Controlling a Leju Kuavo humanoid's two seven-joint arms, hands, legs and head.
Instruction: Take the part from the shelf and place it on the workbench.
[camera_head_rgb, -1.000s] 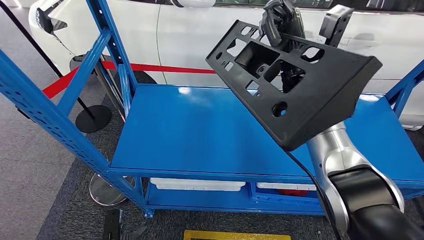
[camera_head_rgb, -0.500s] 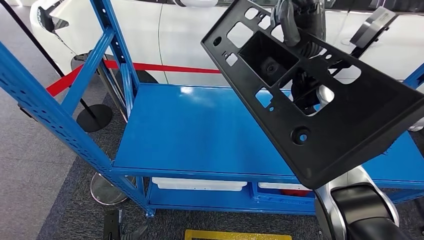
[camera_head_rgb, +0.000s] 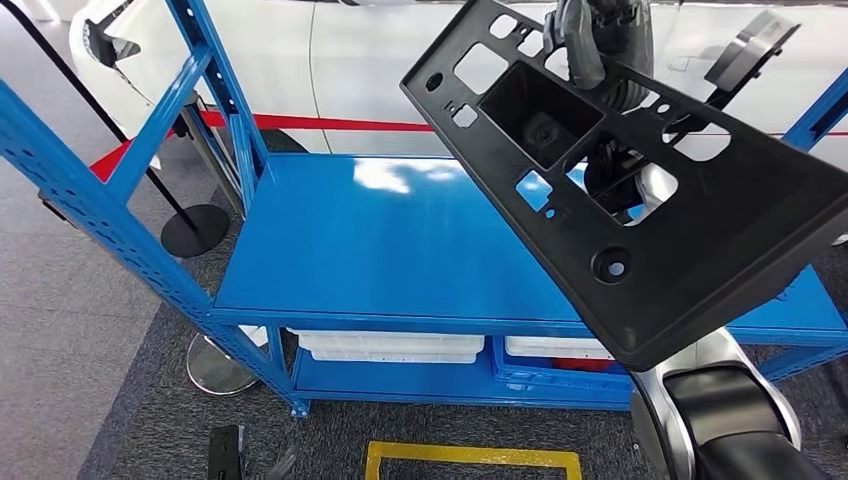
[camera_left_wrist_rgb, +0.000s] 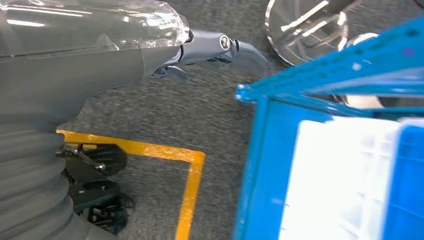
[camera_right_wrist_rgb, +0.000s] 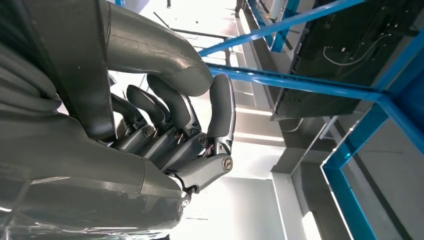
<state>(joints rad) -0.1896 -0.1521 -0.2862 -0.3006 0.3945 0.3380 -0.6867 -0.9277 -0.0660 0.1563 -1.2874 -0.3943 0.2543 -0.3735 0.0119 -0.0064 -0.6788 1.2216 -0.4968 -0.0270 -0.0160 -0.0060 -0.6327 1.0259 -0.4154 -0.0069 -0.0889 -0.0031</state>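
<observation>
Clearly I was mid-carry: my right hand gripped the black part, tilted in the air above the blue shelf, my left hand hung low, its state unclear, and next came the workbench.

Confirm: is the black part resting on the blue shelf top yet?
No. The right robot hand holds the black part tilted above the blue shelf top.

part held up at right, above shelf | bins on tier below | car behind | floor marking in front
</observation>
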